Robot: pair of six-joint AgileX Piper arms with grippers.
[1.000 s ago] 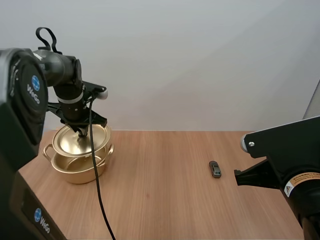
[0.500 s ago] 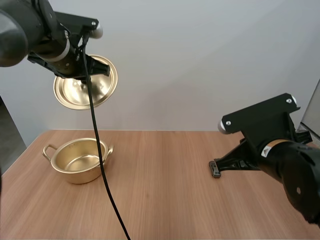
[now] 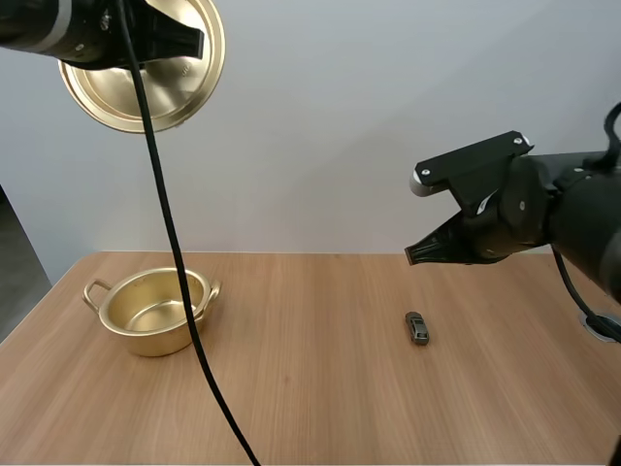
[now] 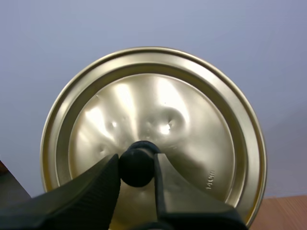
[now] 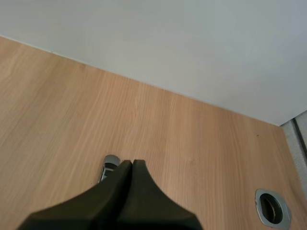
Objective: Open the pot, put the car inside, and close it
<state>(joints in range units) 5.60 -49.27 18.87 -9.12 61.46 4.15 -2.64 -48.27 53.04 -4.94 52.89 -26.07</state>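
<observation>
Plain pale wall behind a bare wooden table [image 3: 320, 408]. Left gripper [image 4: 136, 160] clamped on the black knob [image 4: 137, 168] of the brass-coloured lid [image 4: 192, 124], holding it tilted and high in the air. Far below that grip, the matching pot [image 3: 155, 337], open and empty on the wood. Right gripper [image 5: 127, 165] with fingers pressed together into one wedge, holding nothing, hovering above the table. Just under and past its tips, apart from them, the small dark toy car [image 5: 110, 167], well away from the pot.

Judged from this: opening done, nothing more. Left to do: part the right fingers, drop onto the car, grip it, carry it across to the pot, release inside, then bring the lid down to close.
</observation>
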